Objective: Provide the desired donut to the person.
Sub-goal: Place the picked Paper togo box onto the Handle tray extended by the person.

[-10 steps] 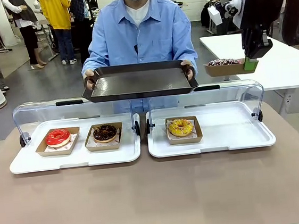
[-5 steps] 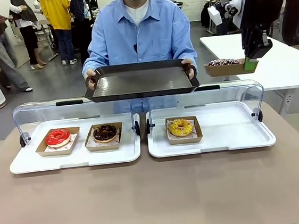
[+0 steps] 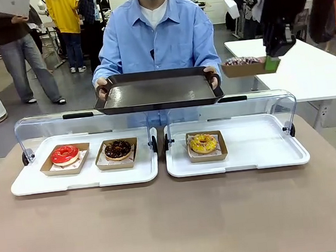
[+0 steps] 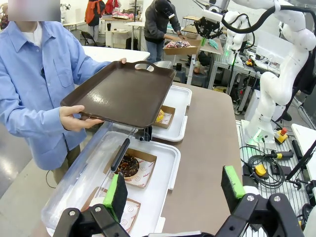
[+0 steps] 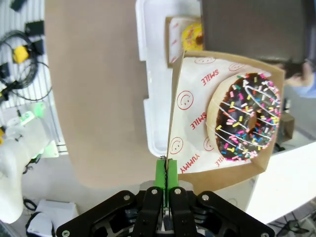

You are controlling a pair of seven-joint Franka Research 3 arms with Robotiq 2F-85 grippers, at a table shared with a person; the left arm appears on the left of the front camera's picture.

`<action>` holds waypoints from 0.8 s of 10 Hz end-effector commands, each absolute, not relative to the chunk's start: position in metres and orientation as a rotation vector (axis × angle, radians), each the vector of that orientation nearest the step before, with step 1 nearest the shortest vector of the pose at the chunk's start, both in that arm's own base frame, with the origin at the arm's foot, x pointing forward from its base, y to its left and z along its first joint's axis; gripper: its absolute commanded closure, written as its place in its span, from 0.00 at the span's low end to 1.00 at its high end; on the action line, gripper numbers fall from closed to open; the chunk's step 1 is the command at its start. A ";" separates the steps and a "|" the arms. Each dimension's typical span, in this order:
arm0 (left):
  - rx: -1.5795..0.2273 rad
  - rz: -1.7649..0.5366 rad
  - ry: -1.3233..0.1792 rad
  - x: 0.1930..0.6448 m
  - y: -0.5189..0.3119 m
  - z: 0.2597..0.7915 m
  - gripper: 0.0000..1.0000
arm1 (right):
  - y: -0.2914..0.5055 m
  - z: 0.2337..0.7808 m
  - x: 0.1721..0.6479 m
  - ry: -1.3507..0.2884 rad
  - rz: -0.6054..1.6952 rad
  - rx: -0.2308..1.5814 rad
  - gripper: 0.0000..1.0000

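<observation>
The right jaws are clamped on the rim of an open paper carton (image 5: 197, 98), pinching its thin wall between the green pads (image 5: 159, 173). The sprinkled donut (image 5: 248, 116), chocolate-iced, lies in that carton just ahead of the jaws. In the front view the carton (image 3: 243, 68) juts sideways from the jaws, raised well above the worktop (image 3: 178, 221). Its free end is just beside the corner of the dark brown tray (image 3: 158, 94) that the person (image 3: 155, 37) holds level in both hands. Whether carton and tray touch I cannot tell. Far below these jaws a yellow donut (image 3: 203, 143) sits in a white serving tray (image 3: 261, 152). The left jaws stand wide apart with nothing between their pads (image 4: 116, 195). Ahead of and below them are a chocolate donut (image 4: 129, 165) in its carton and, farther on, the upper side of the brown tray.
</observation>
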State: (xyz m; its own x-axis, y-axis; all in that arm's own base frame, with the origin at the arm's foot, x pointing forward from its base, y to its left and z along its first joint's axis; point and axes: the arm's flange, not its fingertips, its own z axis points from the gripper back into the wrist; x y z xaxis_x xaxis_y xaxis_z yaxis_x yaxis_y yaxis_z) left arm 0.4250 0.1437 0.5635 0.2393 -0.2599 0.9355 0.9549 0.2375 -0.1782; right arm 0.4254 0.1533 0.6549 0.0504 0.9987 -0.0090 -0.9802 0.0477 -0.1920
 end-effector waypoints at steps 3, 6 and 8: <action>-0.945 -1.028 -0.949 0.424 0.144 0.565 0.00 | 0.228 0.667 0.467 -0.163 1.528 -0.219 0.99; -0.945 -1.028 -0.949 0.424 0.144 0.565 0.00 | 0.269 0.656 0.499 -0.224 1.584 -0.222 0.99; -0.945 -1.028 -0.949 0.424 0.144 0.565 0.00 | 0.279 0.645 0.526 -0.245 1.566 -0.227 0.99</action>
